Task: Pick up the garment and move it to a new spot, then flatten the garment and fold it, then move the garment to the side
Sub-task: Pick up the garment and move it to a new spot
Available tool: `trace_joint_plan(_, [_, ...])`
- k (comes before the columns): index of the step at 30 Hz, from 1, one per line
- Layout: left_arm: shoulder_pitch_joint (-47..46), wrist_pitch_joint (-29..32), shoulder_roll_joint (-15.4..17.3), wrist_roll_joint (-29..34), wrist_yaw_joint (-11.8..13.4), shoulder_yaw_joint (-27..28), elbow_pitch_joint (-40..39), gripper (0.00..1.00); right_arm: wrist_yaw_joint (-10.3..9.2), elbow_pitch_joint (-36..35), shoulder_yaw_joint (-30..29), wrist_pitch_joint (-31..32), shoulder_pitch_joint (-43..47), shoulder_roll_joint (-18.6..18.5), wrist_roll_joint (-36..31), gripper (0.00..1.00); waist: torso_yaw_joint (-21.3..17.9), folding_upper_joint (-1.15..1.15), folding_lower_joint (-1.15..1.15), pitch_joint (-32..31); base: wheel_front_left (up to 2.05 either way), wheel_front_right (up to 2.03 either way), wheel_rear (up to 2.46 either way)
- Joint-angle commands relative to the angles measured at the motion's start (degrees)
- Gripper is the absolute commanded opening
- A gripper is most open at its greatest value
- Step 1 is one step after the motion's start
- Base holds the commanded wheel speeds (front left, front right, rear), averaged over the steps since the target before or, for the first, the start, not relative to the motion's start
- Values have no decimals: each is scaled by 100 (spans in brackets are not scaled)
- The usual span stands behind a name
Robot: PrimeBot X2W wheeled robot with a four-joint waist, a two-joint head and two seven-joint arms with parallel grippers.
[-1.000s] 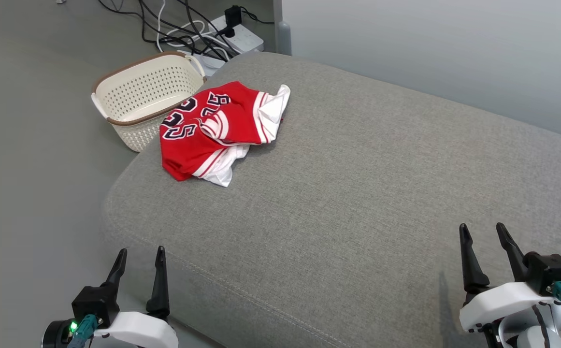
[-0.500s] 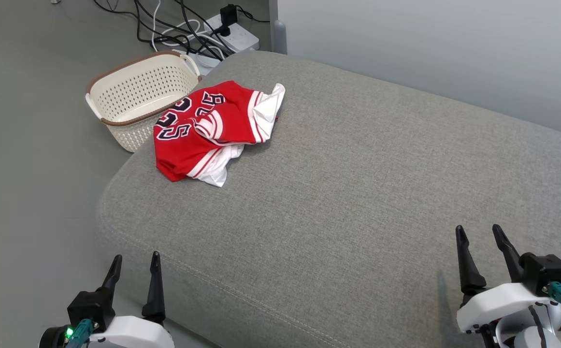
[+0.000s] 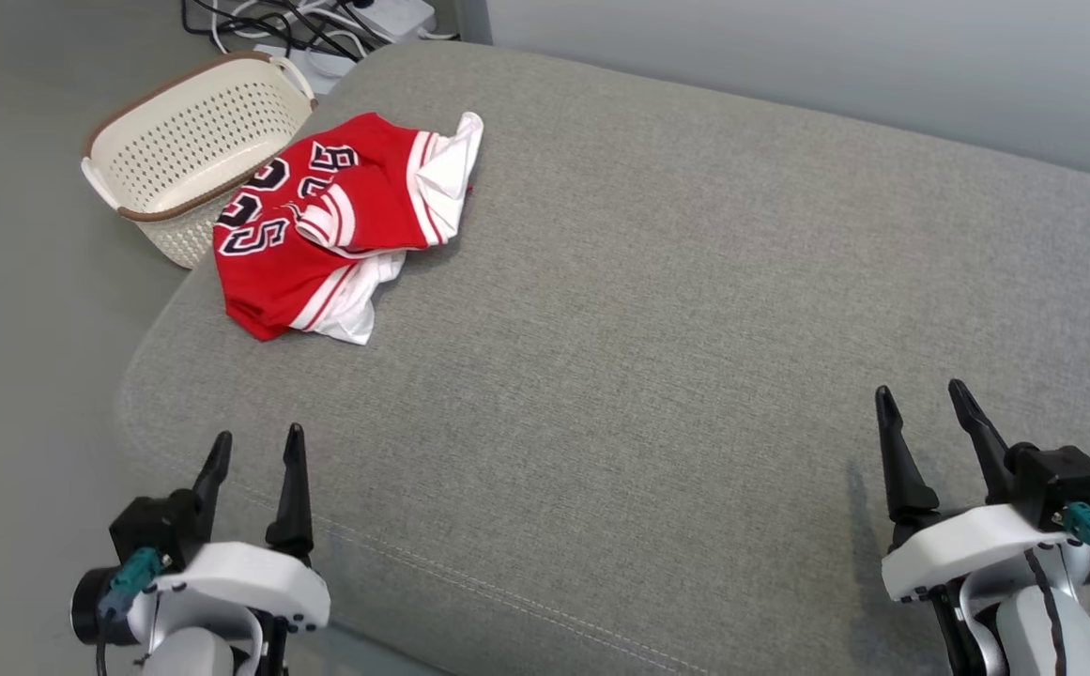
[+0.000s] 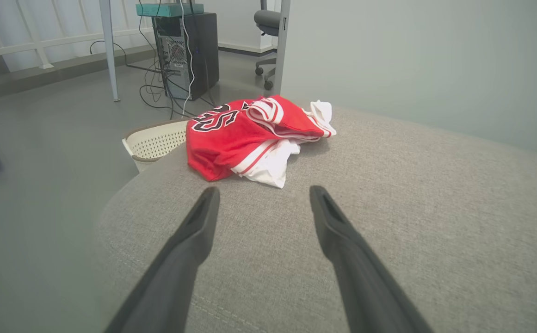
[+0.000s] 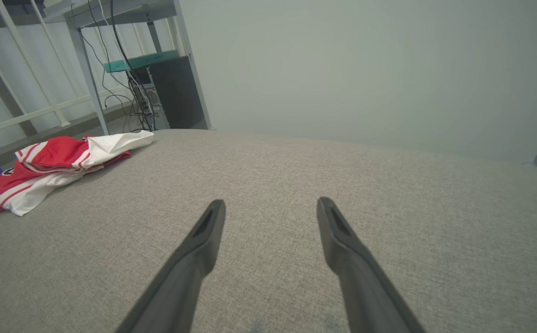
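Observation:
The garment (image 3: 329, 225) is a red jersey with white trim and dark numerals. It lies crumpled at the far left corner of the grey cushion (image 3: 657, 329). In the left wrist view the garment (image 4: 249, 134) sits just beyond my left gripper (image 4: 262, 190). My left gripper (image 3: 258, 437) hangs open at the cushion's near left edge, nothing between its fingers. My right gripper (image 3: 920, 392) stands open over the near right part of the cushion, far from the garment (image 5: 55, 162). In the right wrist view the right gripper (image 5: 270, 201) is empty.
A cream perforated basket (image 3: 178, 164) stands on the floor against the cushion's far left corner, right behind the garment. Cables and a power strip (image 3: 319, 19) lie on the floor beyond it. A pale wall (image 3: 836, 66) runs behind the cushion.
The head camera has shifted, so the garment and basket sit further left and higher. Both grippers appear slightly higher in the picture and remain open.

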Motion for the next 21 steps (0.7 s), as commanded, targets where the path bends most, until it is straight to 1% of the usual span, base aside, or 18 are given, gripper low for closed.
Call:
trace_joint_plan(1, [-360, -35, 89, 9, -42, 262, -66, 100, 24, -200, 194, -35, -198, -69, 30, 100, -191, 0, 0, 189, 0, 0, 0])
trace_joint_plan(7, [-1074, -35, 117, 31, -163, 703, 367, 100, 24, -297, 394, -35, -426, -210, 28, 100, -563, 0, 0, 556, 0, 0, 0])
trace_joint_plan(13, [-1797, -35, 406, 54, -271, 1205, 828, 100, 24, -340, 448, -35, -619, -233, 56, 100, -950, 0, 0, 883, 0, 0, 0])
trace_joint_plan(21, [-2400, -35, 732, 105, -341, 1699, 1334, 100, 24, -456, 468, -35, -794, -291, 68, 100, -1384, 0, 0, 1254, 0, 0, 0])
